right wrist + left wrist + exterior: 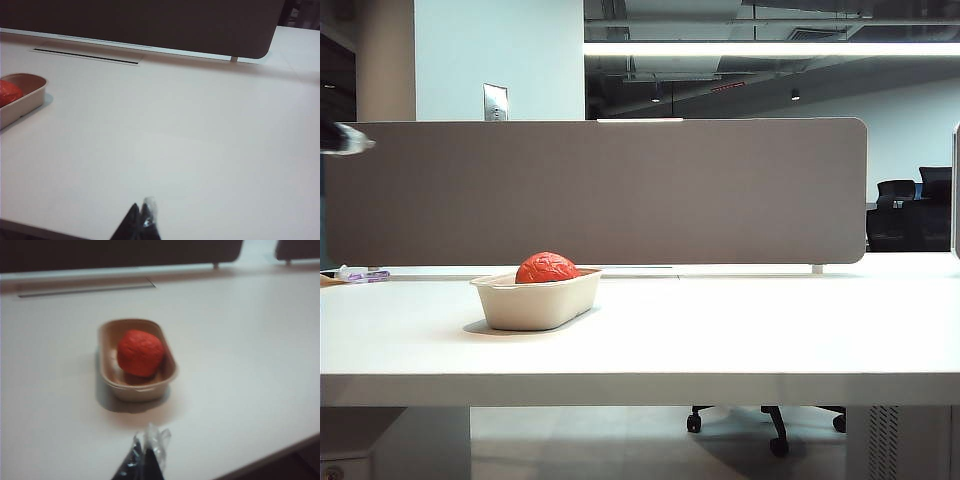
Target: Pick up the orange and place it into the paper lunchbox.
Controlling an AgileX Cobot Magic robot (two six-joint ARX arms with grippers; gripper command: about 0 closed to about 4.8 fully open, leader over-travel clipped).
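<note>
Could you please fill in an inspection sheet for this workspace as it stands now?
Surface: white table, bare apart from the tray; a slot runs near the far edge.
Job's things: orange sits inside the paper lunchbox, towards one end; tray upright on the table's left part.
Clutter: small purple-and-white item at the far left edge, too small to identify.
Grippers: left gripper above the table, short of the tray, jaws together, holding nothing; right gripper over bare table off to the right, jaws shut, empty.
Cables: nothing seen.
Surroundings: grey divider panel behind the table; office chairs beyond.
</note>
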